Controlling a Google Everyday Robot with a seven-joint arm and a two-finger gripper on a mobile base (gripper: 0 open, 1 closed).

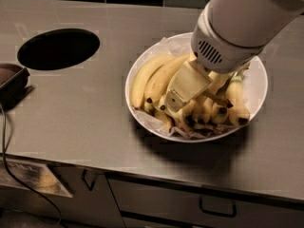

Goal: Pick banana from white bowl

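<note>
The white bowl (257,82) sits on the steel counter, right of centre, lined with crinkled white paper and full of bananas. My gripper (176,99) reaches down from the upper right into the middle of the pile, its beige end lying against the fruit. A thin tapering stem with a dark brown tip (216,99) pokes out just right of the gripper; this is the banana, and the gripper and arm hide most of its body. Two long bananas (147,77) lie on the bowl's left side, and shorter bunched ones (235,103) on the right.
A round black hole (58,49) is cut in the counter at the left. A dark container (12,82) sits at the left edge with a cable (5,146) hanging down. Drawers with handles (217,208) lie below the counter's front edge. Dark tiles line the back.
</note>
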